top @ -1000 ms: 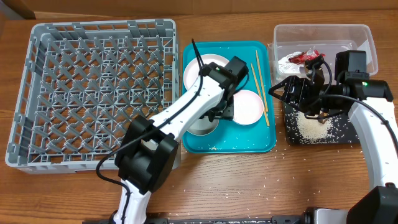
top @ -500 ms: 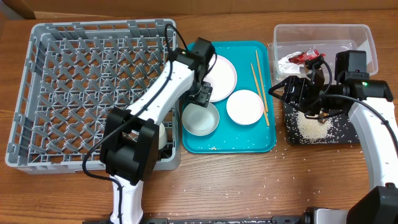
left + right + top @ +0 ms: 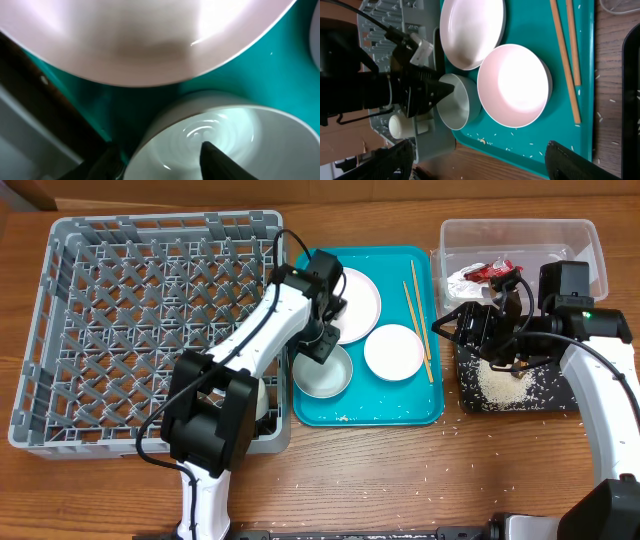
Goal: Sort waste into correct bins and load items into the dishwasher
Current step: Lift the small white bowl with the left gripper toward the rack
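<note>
The left hand (image 3: 162, 156) is spread astride the rim of the bowl (image 3: 225, 132) on the teal tray (image 3: 400, 398), one finger inside, one outside. It should pinch the wall squarely before lifting, keeping clear of the plate (image 3: 150, 40) just beyond, then carry to the grey rack (image 3: 150, 320).

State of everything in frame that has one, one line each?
left gripper: open, straddling rim of bowl by rack
right gripper: open, empty
other bowl: upright, empty, on teal tray
plate: on teal tray
chopsticks: on teal tray
dish rack: holds only the cup
clear tub: holds wrapper, paper scrap
black tray: holds rice
</note>
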Tool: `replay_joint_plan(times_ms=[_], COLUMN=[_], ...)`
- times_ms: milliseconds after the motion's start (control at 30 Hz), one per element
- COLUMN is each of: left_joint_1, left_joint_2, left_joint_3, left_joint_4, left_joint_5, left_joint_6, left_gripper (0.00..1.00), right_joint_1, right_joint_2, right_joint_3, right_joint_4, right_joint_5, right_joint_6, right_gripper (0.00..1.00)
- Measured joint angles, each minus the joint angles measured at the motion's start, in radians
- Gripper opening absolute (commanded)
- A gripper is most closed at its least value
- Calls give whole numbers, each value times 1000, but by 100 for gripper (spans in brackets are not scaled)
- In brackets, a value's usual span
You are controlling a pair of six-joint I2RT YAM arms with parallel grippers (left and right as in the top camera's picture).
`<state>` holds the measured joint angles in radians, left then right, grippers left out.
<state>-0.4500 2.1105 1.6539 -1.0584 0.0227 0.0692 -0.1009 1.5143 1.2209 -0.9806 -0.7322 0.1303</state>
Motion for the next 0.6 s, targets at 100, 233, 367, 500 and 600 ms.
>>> replay_joint_plan(times_ms=[100,233,367,500,600], left_joint_1=[-1,0,0,1,3], left_joint_2=[1,2,2,3,4], left_joint_3=[-27,-31,-31,5,112], left_joint_4=[1,15,13,-84,-200], left_joint_5=[0,2,11,19,19], left_joint_6=[14,18,18,17,17], left_gripper=[27,4,4,4,4], right_joint_1=[0,0,0,0,0], right_joint_2=[0,0,0,0,0], right_joint_3=[0,0,0,0,0], right_joint_4=[0,-2,-7,-6,-4], right_joint_5=[1,8,11,15,15], right_joint_6=[0,0,0,0,0], right_gripper=[85,85,85,85,85])
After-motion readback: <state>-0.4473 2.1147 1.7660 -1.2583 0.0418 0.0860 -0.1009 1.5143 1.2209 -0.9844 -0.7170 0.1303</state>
